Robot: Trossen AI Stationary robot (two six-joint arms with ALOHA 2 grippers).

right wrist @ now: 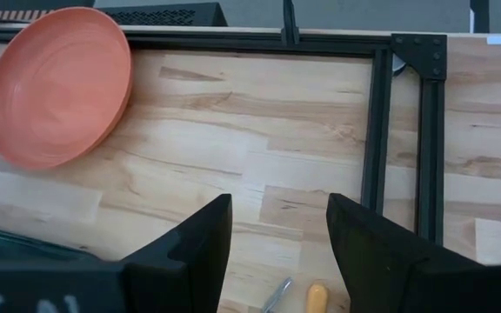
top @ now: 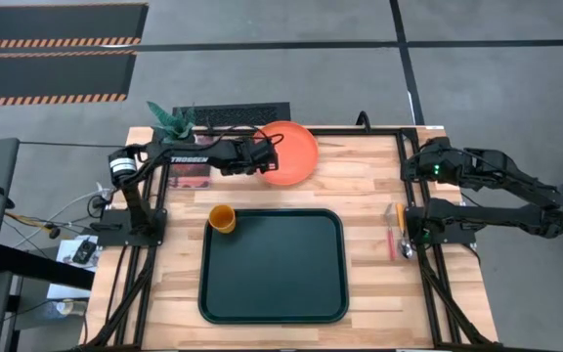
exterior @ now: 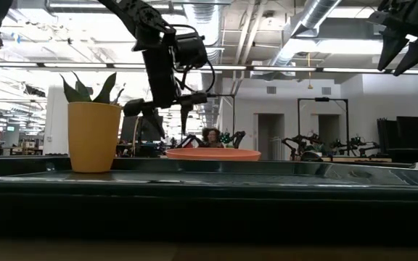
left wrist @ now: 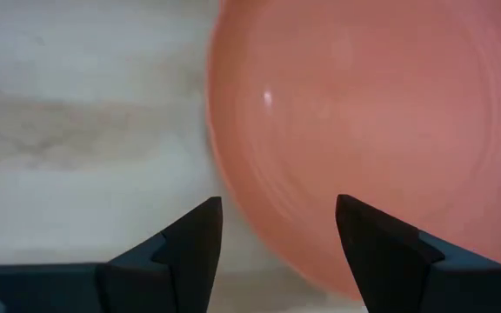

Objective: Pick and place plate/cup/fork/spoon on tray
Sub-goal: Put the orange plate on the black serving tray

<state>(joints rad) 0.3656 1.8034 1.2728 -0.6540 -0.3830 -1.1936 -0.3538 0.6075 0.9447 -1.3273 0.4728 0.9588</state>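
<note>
So far I am seeing only the cup [top: 222, 217] on the tray [top: 273, 305], sitting in its far left corner; the rest of the tray is lying bare. The plate [top: 296, 156] is resting on the table beyond the tray, and I am holding my left gripper [left wrist: 277, 230] just above its near left edge, fingers spread and gripping nothing. The fork [top: 393, 235] and spoon [top: 404, 238] are lying side by side to the right of the tray, largely visible beside my right arm; my right gripper [right wrist: 277, 230] is waiting there, released.
</note>
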